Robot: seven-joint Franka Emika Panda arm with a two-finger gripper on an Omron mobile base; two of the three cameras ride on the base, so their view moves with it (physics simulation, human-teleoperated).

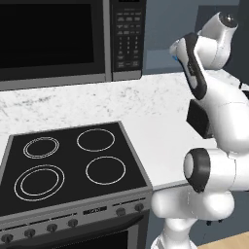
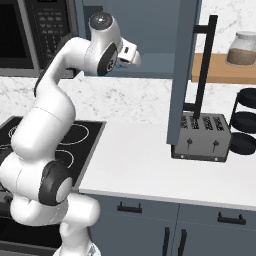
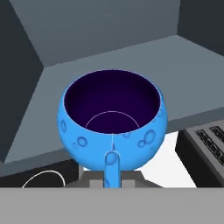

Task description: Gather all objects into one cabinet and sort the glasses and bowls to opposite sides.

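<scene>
Blue cup [image 3: 112, 127]: smooth, glossy bright-blue skin, dimpled with little craters; inside dark and matt.
Cabinet shelf [image 3: 131, 61]: flat, matt slate paint.
Counter [image 1: 165, 141]: smooth, plain white; backsplash [image 1: 73, 104] behind looks like veined marble.
Cooktop [image 1: 73, 163]: black, glassy, in a brushed-metal frame.
Toaster [image 2: 202, 137]: dull grey metal.
Arm [image 2: 55, 125]: shiny white plastic shell.

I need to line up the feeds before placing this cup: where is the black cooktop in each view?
Left base view: cooktop spans the centre and lower left, all four rings visible.
Right base view: cooktop is at the left edge, mostly behind the arm.
Hand view: cooktop is a dark corner at lower left, below the blue cup.
Shared landmark: the white counter bordering the cooktop.
</scene>
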